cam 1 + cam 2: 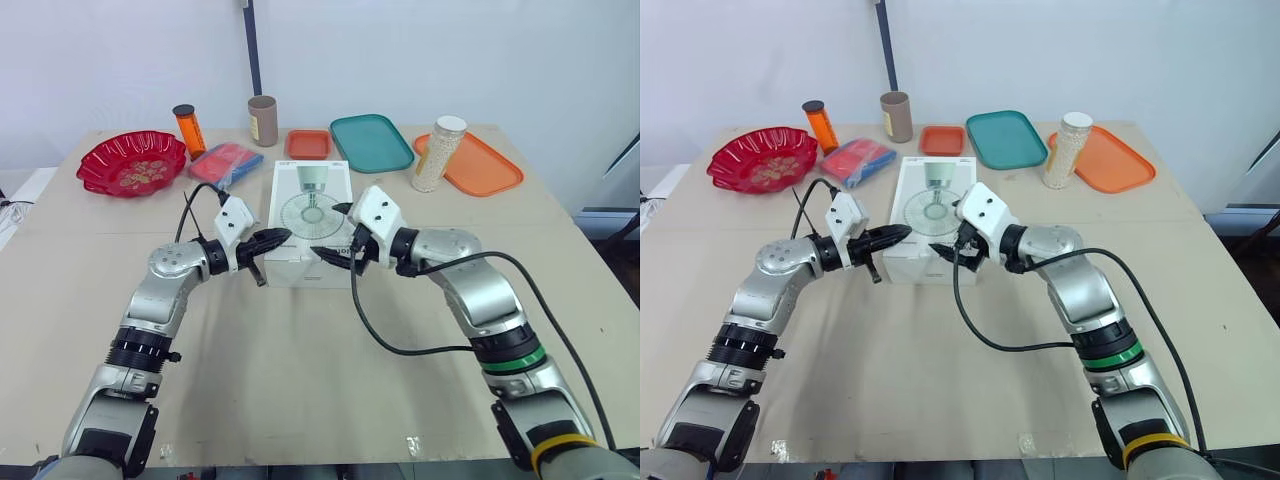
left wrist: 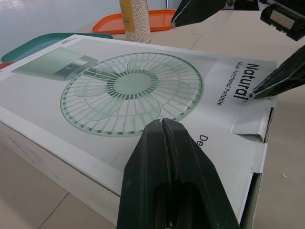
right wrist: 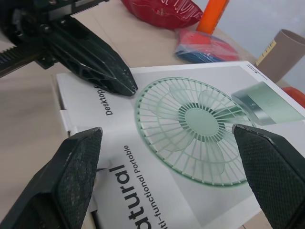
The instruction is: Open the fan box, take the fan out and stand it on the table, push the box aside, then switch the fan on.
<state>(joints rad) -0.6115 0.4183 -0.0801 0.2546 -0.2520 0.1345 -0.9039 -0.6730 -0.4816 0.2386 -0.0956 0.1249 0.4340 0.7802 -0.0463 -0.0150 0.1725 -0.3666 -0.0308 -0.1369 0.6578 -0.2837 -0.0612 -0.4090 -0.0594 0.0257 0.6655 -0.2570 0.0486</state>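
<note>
The white fan box [image 1: 310, 205], printed with a green fan, lies flat at the table's centre. Its near-end flap [image 2: 252, 128] is slightly lifted at the corner. My left gripper [image 1: 283, 236] is shut with nothing in it, its tip [image 2: 162, 122] just over the near left part of the box top. Over the near right end of the box, my right gripper [image 1: 328, 232] stands open, with one finger [image 2: 274, 78] close to the flap corner and the box top showing between its fingers [image 3: 71, 176]. The fan itself is hidden inside the box.
Along the back stand a red bowl [image 1: 132, 163], an orange bottle [image 1: 188, 128], a blue and red packet [image 1: 226, 162], a brown tube [image 1: 262, 120], a small orange tray [image 1: 308, 144], a teal tray [image 1: 371, 142], a jar of white beads [image 1: 438, 153] and an orange tray [image 1: 485, 168]. A black cable [image 1: 400, 348] loops over the near table.
</note>
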